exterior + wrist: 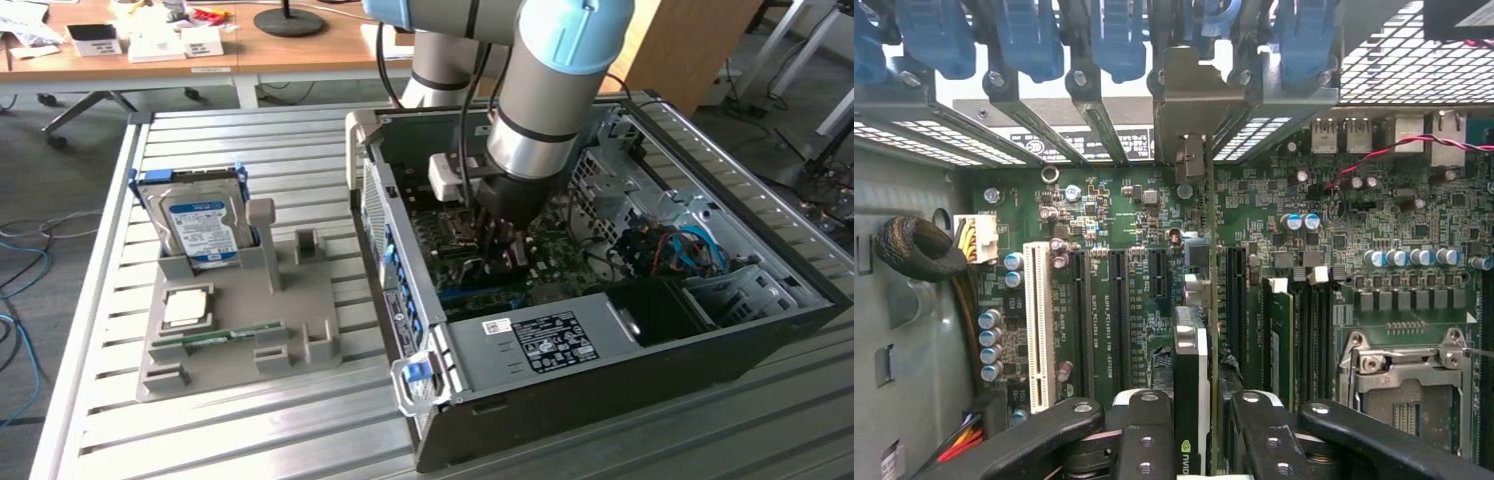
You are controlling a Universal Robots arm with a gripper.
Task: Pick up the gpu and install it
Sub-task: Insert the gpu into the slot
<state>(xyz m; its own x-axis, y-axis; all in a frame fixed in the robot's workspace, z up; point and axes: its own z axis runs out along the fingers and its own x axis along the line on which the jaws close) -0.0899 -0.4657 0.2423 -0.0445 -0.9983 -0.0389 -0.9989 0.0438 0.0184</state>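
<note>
Gripping the gpu (pixel 1192 400) edge-on, your gripper (pixel 1199 425) has its jaws partly closed on both faces of the card, which stands upright over the motherboard (pixel 1124 200) inside the computer case (pixel 747 330). You're at the seating step, I'd judge: the silver bracket reaches toward the rear slot openings (blue latches above them). Next calls for keeping the card's edge lined up along the long black slot (pixel 1235 300) beside it, then pressing straight down
</note>
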